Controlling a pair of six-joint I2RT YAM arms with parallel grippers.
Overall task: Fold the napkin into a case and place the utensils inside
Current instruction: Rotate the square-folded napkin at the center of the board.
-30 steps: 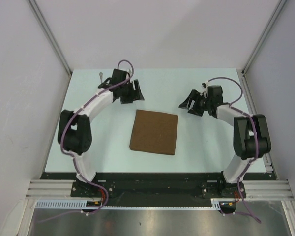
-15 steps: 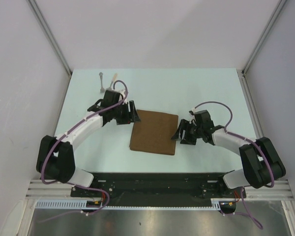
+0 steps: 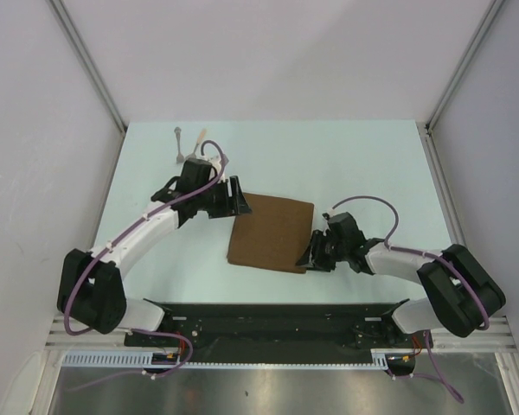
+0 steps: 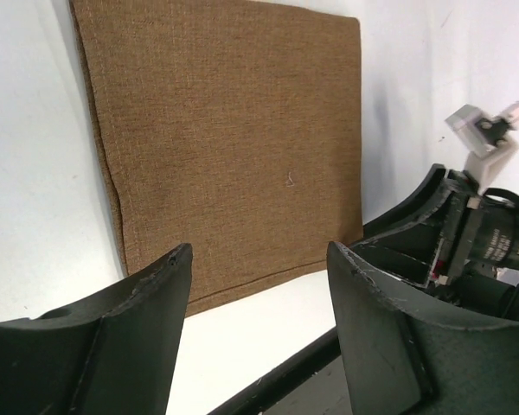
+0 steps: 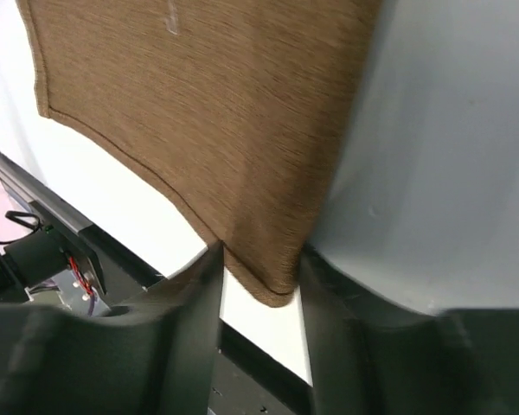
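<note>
The brown napkin [image 3: 271, 232] lies flat and roughly square mid-table, also filling the left wrist view [image 4: 233, 147] and the right wrist view [image 5: 208, 112]. My left gripper [image 3: 239, 198] hovers at its far left corner, open, with cloth and bare table in view between its fingers [image 4: 259, 251]. My right gripper [image 3: 309, 257] is at the near right corner. Its jaws [image 5: 259, 255] have narrowed around that corner and touch the cloth on both sides, with a gap still showing. The two utensils [image 3: 187, 145] lie at the back left, their heads behind my left arm.
The black front rail [image 3: 277, 311] runs along the table's near edge, close to my right gripper. White walls enclose the table on three sides. My right arm's wrist [image 4: 489, 238] shows at the right of the left wrist view.
Both arms moved in from the back of the table to opposite napkin corners. My right gripper's jaws have narrowed around the near right corner. The left gripper stays open.
</note>
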